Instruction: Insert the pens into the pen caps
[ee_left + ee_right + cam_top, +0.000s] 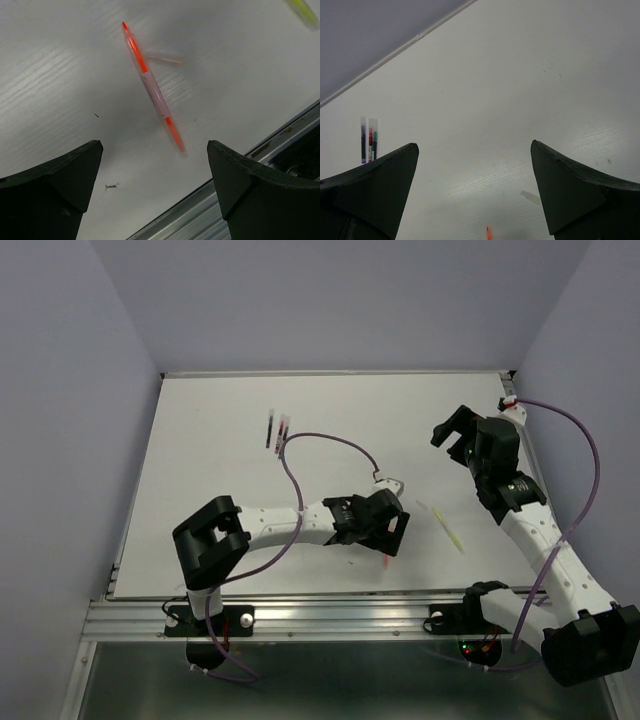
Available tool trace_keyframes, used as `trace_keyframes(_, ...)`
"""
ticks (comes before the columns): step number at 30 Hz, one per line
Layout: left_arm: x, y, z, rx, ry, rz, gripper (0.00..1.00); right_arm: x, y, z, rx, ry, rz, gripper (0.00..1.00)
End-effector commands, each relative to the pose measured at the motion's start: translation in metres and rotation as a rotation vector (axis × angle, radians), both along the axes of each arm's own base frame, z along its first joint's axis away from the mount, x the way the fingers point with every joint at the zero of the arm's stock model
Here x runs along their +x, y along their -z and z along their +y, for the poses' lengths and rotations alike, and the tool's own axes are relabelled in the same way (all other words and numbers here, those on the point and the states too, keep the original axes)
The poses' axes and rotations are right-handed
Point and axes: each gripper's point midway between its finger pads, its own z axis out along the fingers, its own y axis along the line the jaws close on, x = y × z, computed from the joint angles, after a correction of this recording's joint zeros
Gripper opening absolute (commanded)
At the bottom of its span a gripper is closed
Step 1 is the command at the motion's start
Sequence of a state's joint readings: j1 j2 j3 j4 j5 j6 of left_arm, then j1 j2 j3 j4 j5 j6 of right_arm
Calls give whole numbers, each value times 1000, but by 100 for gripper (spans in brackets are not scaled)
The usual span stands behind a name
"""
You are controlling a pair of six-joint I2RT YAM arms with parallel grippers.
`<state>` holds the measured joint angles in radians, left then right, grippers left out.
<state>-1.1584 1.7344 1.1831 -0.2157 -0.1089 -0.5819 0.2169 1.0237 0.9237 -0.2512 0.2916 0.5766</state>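
Two arms reach over the white surface (220, 540) in the top view. The left arm (275, 522) is folded low, its wrist just above the orange pen (386, 563). The right arm (540, 525) stretches well past that pen along the right edge. A yellow pen (449, 530) lies right of the orange pen, and three more pens (278, 430) lie well beyond it to the left.

Left wrist: the left fingers (60, 185) are spread wide and hold nothing. The orange pen lies flat ahead of them, a pale cap (165, 58) just beside it.

Right wrist: the right fingers (375, 190) are equally wide, empty and raised above the surface.
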Motion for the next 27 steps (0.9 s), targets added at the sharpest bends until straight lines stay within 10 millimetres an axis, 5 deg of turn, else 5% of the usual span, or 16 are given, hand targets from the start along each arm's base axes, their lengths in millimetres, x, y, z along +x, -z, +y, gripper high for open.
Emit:
trace_keyframes(1,-9,9,-3,70,-71,11,99,-10,0,-12,-10,52,-6,100)
trace_keyframes(14,11,38,-25,216,-159,-52,79,-18,23,-11,-47,19,51,100)
trace_keyframes(23,14,48,-14,273,-158,-81,36,-18,29,-6,-39,-10,66,100)
trace_keyframes(27,7,59,-2,294,-133,-61,9,-19,35,-1,-35,-40,85,100)
